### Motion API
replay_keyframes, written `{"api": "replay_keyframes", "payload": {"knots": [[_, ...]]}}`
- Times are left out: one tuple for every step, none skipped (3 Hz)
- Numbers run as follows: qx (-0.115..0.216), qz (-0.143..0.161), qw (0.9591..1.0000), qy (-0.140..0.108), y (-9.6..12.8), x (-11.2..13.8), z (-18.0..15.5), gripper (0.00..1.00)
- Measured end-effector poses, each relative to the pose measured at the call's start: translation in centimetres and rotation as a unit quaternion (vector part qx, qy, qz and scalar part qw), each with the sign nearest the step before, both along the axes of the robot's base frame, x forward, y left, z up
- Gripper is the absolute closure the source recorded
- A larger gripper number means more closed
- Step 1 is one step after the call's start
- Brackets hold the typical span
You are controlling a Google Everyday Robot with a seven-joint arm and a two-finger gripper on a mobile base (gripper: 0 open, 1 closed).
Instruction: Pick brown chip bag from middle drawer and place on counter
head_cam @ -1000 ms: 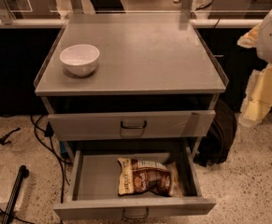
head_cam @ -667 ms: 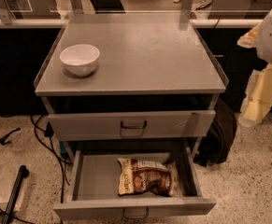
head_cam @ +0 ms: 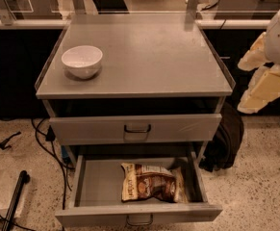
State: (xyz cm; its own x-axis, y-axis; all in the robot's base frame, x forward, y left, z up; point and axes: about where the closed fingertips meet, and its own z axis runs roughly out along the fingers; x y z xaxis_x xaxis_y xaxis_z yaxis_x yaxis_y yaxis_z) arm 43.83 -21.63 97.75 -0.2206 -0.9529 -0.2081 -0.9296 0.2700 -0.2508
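The brown chip bag point(head_cam: 151, 183) lies flat in the open middle drawer point(head_cam: 94, 184), right of centre, its cream ends to the left and right. The drawer is pulled out at the bottom of the cabinet, with a small handle point(head_cam: 139, 220) low on its front. The counter point(head_cam: 154, 57) is the grey cabinet top above it. My gripper point(head_cam: 264, 81) hangs at the right edge of the view, beside the cabinet's right side, higher than the counter and well above and to the right of the bag. It holds nothing that I can see.
A white bowl point(head_cam: 82, 60) stands at the counter's front left. The upper drawer point(head_cam: 82, 129) with a dark handle is shut. A dark bag point(head_cam: 226, 138) leans on the floor to the cabinet's right. Cables and a black rod point(head_cam: 14, 198) lie on the floor to the left.
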Motion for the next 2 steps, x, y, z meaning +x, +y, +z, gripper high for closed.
{"api": "replay_keyframes", "payload": {"knots": [[0.0,0.0,1.0,0.0,0.0,0.0,0.0,0.63],[0.0,0.0,1.0,0.0,0.0,0.0,0.0,0.87]]}}
